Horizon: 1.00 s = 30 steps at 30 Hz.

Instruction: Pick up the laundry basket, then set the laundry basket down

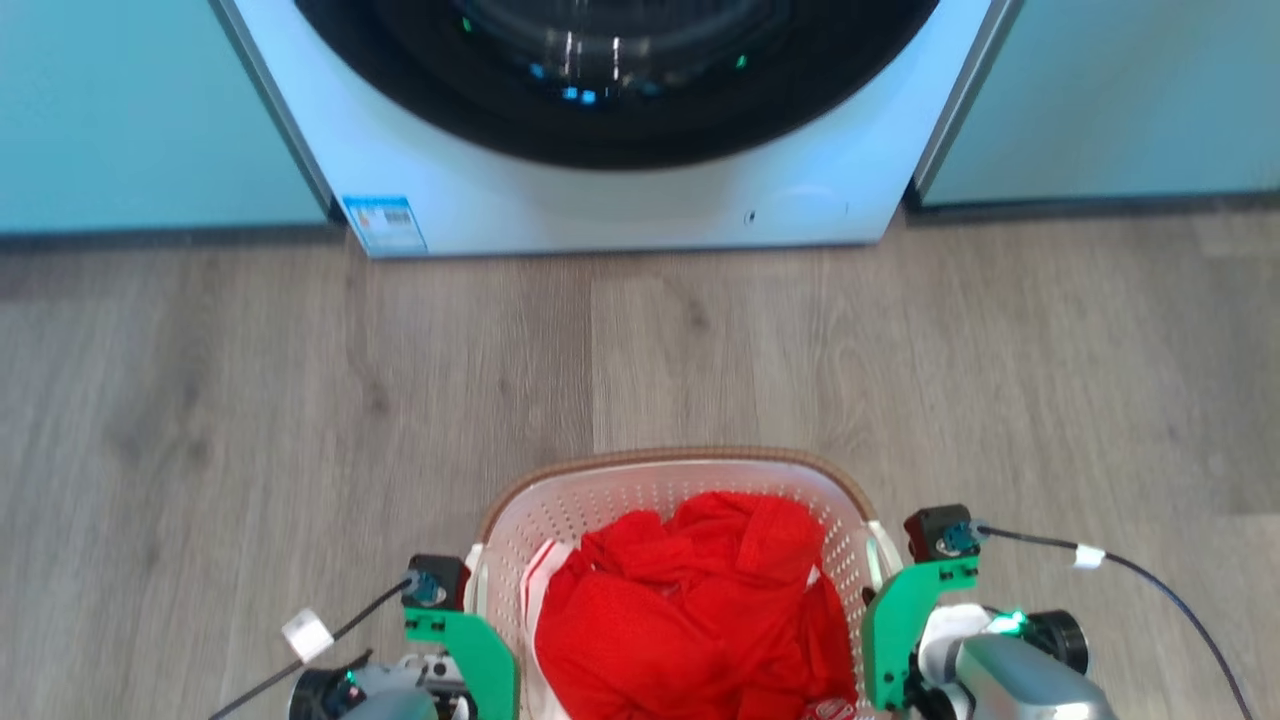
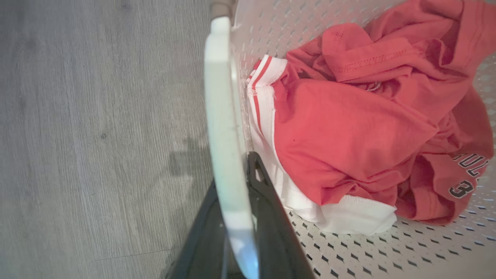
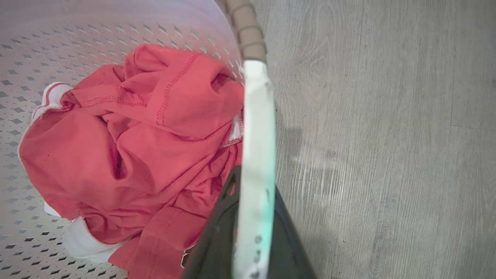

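The laundry basket is white and perforated with a brown rim. It sits at the bottom middle of the head view and holds red and white clothes. My left gripper is shut on the basket's white left handle, one dark finger on each side of it. On the other side, my right gripper is likewise shut on the white right handle. In the head view the green wrist brackets flank the basket. Whether the basket rests on the floor cannot be told.
A white washing machine with a dark round door stands straight ahead, between teal cabinet fronts. Grey wood floor lies between it and the basket. Cables trail from both wrists.
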Motion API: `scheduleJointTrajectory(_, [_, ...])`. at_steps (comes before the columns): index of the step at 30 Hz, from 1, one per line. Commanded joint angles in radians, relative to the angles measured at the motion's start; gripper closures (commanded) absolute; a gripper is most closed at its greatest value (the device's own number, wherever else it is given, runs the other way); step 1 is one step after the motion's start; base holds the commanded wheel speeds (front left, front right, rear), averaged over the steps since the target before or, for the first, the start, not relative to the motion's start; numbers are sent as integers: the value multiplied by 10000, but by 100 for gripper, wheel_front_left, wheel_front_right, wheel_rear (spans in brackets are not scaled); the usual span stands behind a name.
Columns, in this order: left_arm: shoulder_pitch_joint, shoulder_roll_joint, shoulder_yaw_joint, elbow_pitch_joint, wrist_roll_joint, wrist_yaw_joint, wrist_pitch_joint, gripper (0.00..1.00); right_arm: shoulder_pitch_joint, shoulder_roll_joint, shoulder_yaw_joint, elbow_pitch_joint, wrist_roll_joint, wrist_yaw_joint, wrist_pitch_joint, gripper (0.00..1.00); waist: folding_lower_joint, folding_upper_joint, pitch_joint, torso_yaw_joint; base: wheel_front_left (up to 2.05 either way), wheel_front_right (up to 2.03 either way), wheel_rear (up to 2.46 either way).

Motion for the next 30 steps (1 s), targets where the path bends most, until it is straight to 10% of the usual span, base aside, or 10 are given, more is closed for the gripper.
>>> scheduleJointTrajectory(1, [-261,229,112,82,-83,-26,-120,100,89,93,277,-194,76,17,3,100,1,-1,-448,-57,0,0,0])
scheduleJointTrajectory(14, [-449,415,-25,696,-147,-817,-80,100,87,93,989,-56,818,17,92,100,1,-1,-1098,-296,0,0,0])
scheduleJointTrajectory(30, [-77,260,-209,752,-201,-502,-252,100,65,93,1576,135,1424,17,-86,100,1,-1,-1290,-354,0,0,0])
